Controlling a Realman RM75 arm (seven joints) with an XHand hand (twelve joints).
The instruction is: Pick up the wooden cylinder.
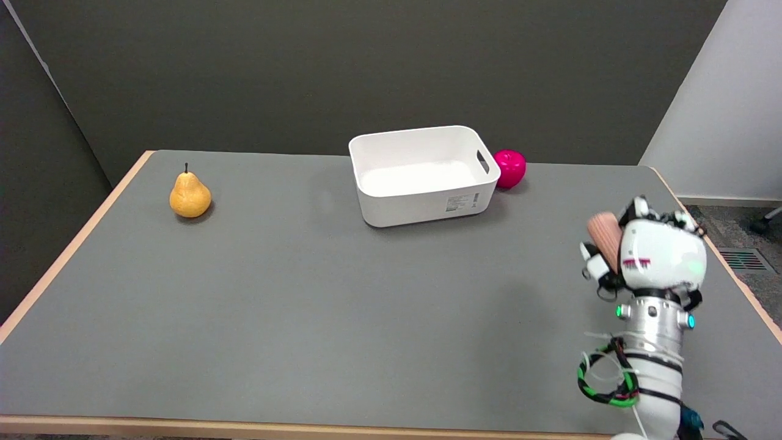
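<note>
One hand (647, 253) is in view, the right, near the counter's (305, 293) right edge. We see its fingers wrapped around the wooden cylinder (605, 240), grasping it with the rounded upper end protruding. The cylinder is tan with a fine ribbed grain. Toward the far edge stands a white, smooth, rounded-corner plastic bin (421, 174), a glossy magenta apple-shaped item (510, 168) just beside it. A matte yellow pear (190, 194) stands near the far left corner.
</note>
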